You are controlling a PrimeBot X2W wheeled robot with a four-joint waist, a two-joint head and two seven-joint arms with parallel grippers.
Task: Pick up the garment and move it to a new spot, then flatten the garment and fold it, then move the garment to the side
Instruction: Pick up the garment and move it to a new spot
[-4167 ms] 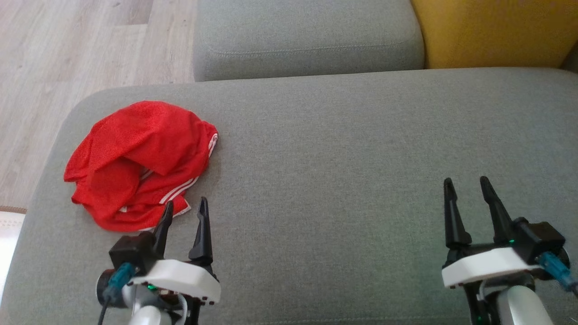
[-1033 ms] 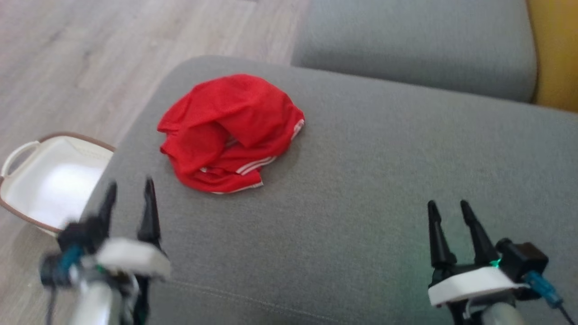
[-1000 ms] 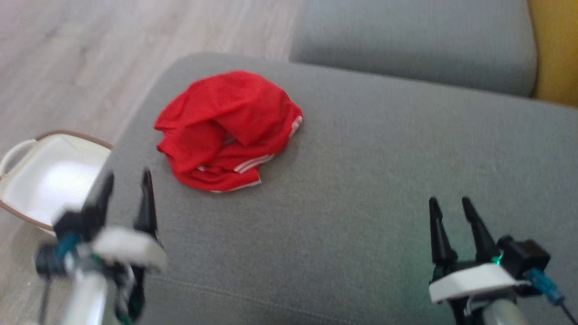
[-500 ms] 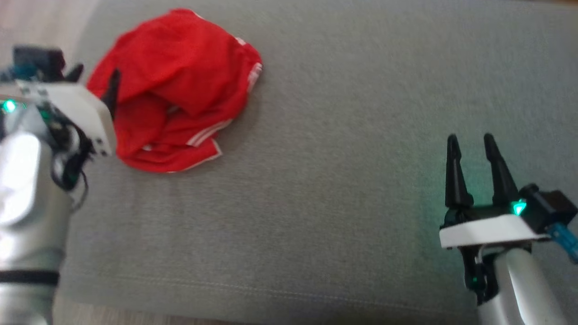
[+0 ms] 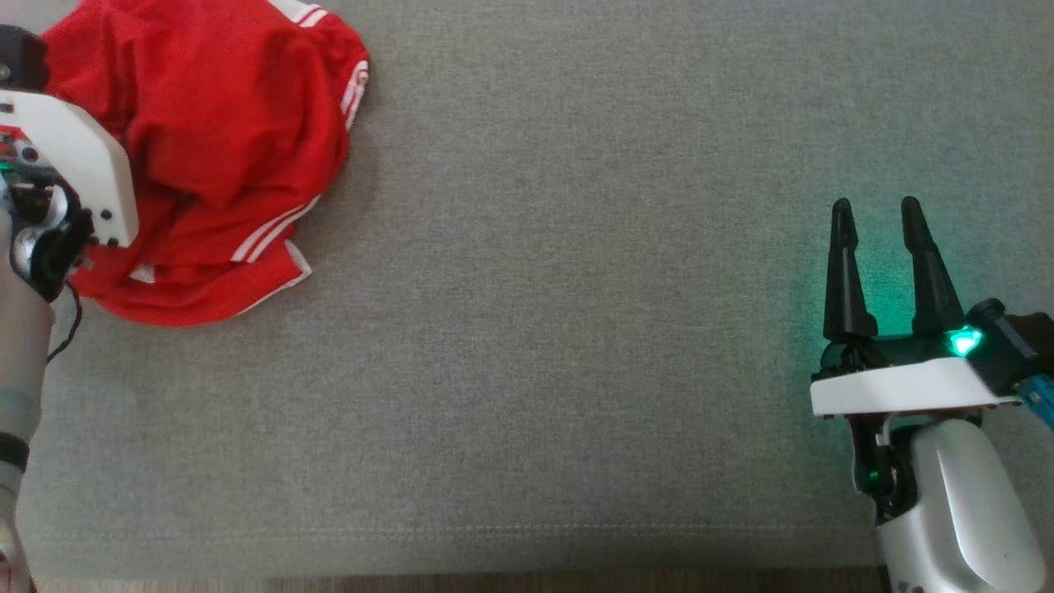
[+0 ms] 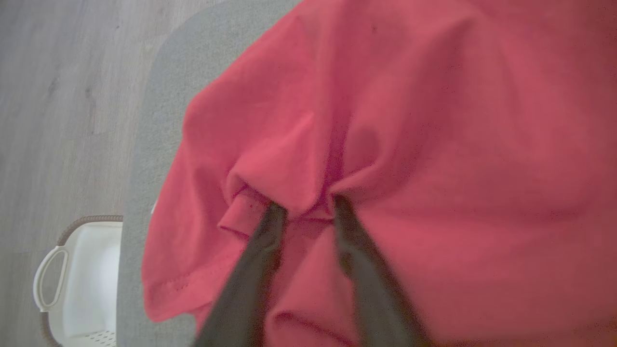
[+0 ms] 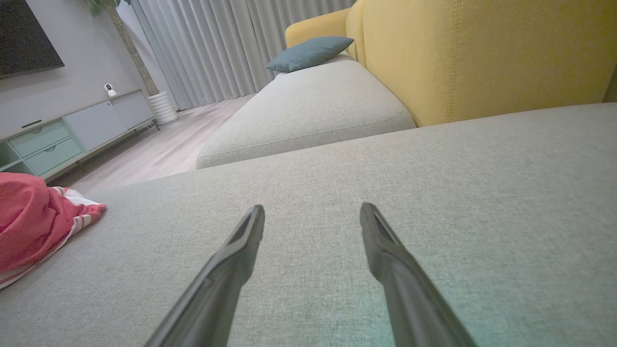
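The garment (image 5: 214, 123) is a red sports piece with white stripes, lying crumpled at the far left of the grey sofa seat (image 5: 576, 288). My left arm's white wrist housing (image 5: 82, 165) sits over its left side and hides the fingers there. In the left wrist view my left gripper (image 6: 308, 207) is pressed into the garment (image 6: 434, 120), its two fingers narrowed on a puckered ridge of red cloth. My right gripper (image 5: 877, 216) rests open and empty above the seat at the right, far from the cloth. The right wrist view has the garment (image 7: 29, 217) at its left edge, beyond my right gripper (image 7: 312, 214).
A white basket (image 6: 72, 284) stands on the wooden floor (image 6: 58, 96) beside the seat's left end. A second grey cushion (image 7: 313, 106), a teal pillow (image 7: 308, 50) and a yellow backrest (image 7: 482, 58) lie behind. The seat's front seam (image 5: 494, 531) runs along the bottom.
The head camera has tilted down and shifted. My left gripper has come down onto the garment's left side and its fingers have narrowed on a fold. The right gripper stays open.
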